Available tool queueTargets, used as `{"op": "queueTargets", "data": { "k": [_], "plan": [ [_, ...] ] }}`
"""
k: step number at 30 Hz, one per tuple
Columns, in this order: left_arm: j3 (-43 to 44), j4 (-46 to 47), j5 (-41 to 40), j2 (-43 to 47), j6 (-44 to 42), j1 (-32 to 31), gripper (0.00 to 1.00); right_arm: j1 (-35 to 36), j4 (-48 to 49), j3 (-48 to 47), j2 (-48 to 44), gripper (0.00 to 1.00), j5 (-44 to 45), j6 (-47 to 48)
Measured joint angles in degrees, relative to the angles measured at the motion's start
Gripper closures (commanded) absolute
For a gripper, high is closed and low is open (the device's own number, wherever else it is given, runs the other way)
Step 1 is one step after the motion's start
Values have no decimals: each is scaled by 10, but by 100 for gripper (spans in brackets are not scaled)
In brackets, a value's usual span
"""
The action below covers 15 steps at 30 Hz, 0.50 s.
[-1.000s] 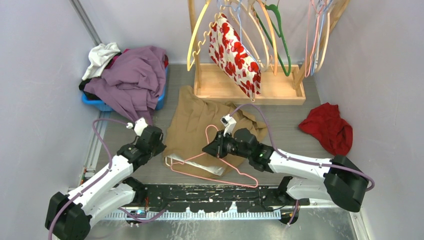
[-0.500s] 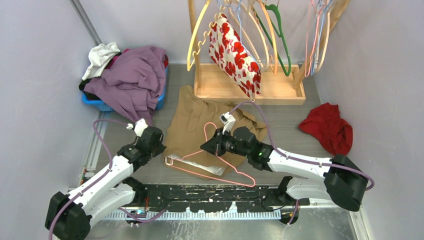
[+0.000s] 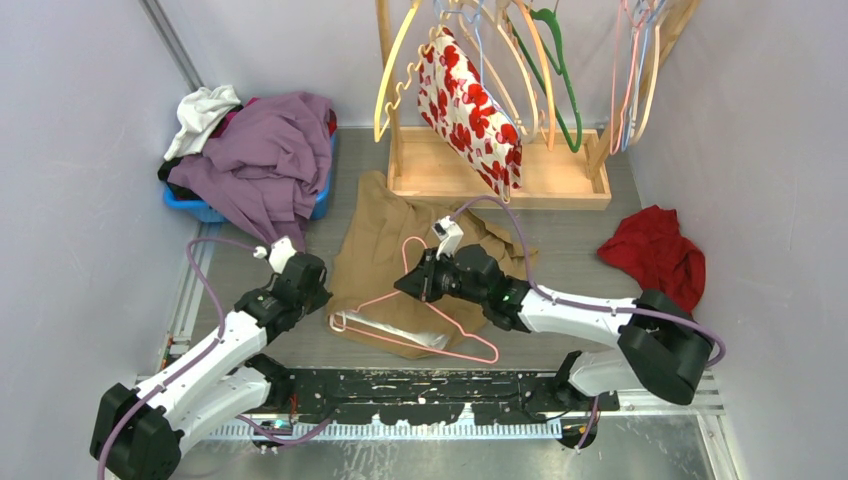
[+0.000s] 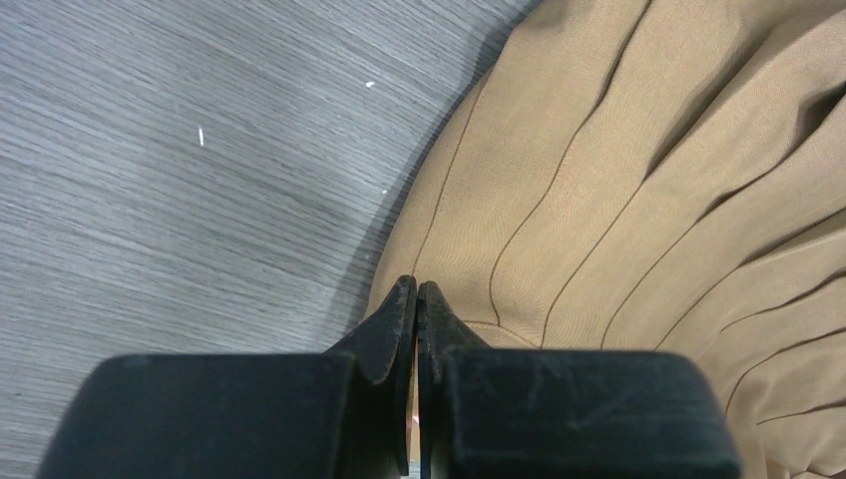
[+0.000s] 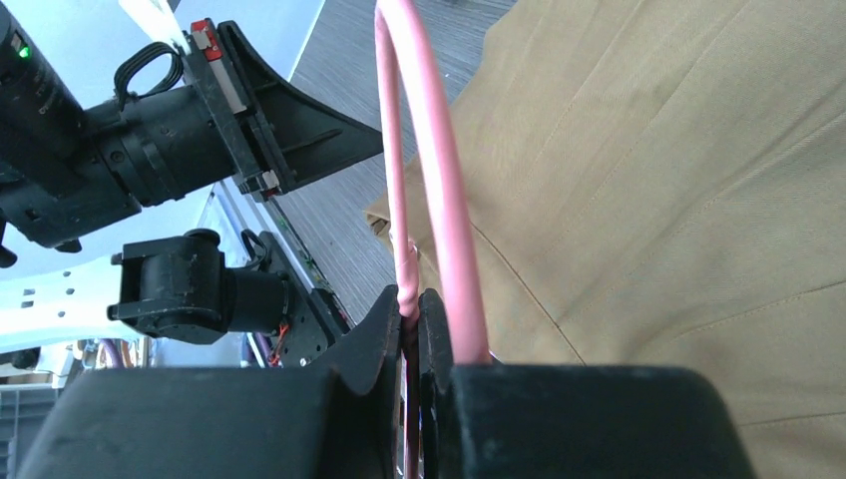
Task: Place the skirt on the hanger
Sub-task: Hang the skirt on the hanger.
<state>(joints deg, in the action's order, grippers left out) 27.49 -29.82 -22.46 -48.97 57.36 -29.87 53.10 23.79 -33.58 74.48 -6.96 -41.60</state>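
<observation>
A tan skirt [image 3: 385,240] lies crumpled on the grey table in front of the arms. A thin pink wire hanger [image 3: 445,335] lies tilted over its near part, with the hook up. My right gripper [image 3: 412,283] is shut on the hanger's neck, just below the hook [image 5: 439,200], above the skirt [image 5: 678,200]. My left gripper [image 3: 322,298] is shut at the skirt's near-left edge, next to the hanger's left end. In the left wrist view the shut gripper [image 4: 416,289] hovers just above the skirt's edge [image 4: 619,180], with no fabric between the jaws.
A wooden rack [image 3: 500,180] at the back holds several hangers and a white garment with red flowers [image 3: 470,105]. A blue bin heaped with purple and white clothes [image 3: 260,160] stands at back left. A red cloth [image 3: 655,255] lies at right. Walls close both sides.
My right gripper has moved left and a little away from the bases, carrying the pink hanger further over the skirt. The left arm has not moved.
</observation>
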Motion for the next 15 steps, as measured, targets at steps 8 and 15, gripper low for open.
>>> {"op": "queueTargets", "data": {
  "k": [8, 15],
  "plan": [
    [0, 0, 0, -5, -8, 0, 99, -36, 40, -1, 57, 99, -43, -46],
    [-2, 0, 0, -7, -8, 0, 99, -61, 94, 15, 112, 99, -89, -107]
  ]
}}
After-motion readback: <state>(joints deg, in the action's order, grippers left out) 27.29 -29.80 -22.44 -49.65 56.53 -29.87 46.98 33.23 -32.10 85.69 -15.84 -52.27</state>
